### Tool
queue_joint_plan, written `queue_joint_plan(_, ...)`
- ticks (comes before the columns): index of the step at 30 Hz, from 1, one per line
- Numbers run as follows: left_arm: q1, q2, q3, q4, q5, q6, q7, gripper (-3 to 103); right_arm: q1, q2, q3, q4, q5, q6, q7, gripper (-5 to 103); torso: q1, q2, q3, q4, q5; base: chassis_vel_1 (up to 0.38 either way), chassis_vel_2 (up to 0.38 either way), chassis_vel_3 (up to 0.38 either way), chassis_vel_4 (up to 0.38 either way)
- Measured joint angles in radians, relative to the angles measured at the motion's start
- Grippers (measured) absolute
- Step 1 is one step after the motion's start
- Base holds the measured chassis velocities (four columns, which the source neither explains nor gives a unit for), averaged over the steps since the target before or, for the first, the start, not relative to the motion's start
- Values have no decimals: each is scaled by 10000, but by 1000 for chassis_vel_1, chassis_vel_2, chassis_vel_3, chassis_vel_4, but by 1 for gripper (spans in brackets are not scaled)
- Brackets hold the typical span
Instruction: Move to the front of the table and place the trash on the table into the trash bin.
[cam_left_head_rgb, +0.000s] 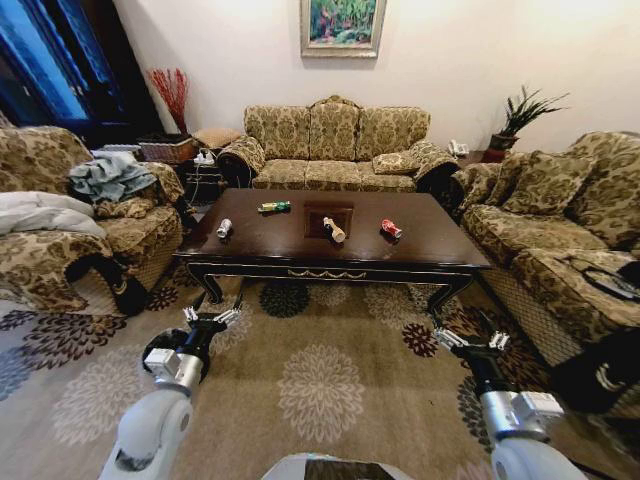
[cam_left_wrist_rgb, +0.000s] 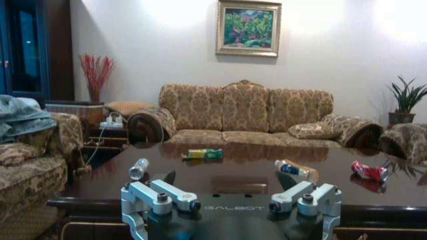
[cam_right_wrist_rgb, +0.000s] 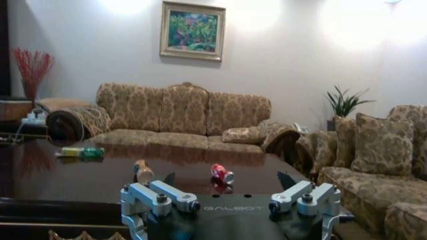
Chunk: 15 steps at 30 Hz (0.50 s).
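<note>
The dark-brown table stands ahead on the carpet, beyond both grippers. Four pieces of trash lie on it: a silver can at the left, a green packet farther back, a tan bottle on the centre inlay, and a red can at the right. The left wrist view also shows the two cans, packet and bottle. My left gripper and right gripper hang open and empty short of the table's front edge. A round black trash bin sits on the floor, partly hidden by my left wrist.
Patterned sofas surround the table: one behind, an armchair with clothes at the left, another sofa at the right. A wicker basket and side table stand at the back left. Open carpet lies between me and the table.
</note>
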Motion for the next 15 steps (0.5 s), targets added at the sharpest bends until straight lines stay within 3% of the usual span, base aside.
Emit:
queue_joint_plan(7,235,-35,118,420,96,-385,247,100,104,63,-359,-10,-408,-254,374,100,0,0,0,2,1,0,0,0,0)
queue_joint_plan(15,39,-320,310,323,734,-185,412,100,110,68,-853,-109,-836,-105,590,100,-1,0,0,0,2,28,21,-24,-20)
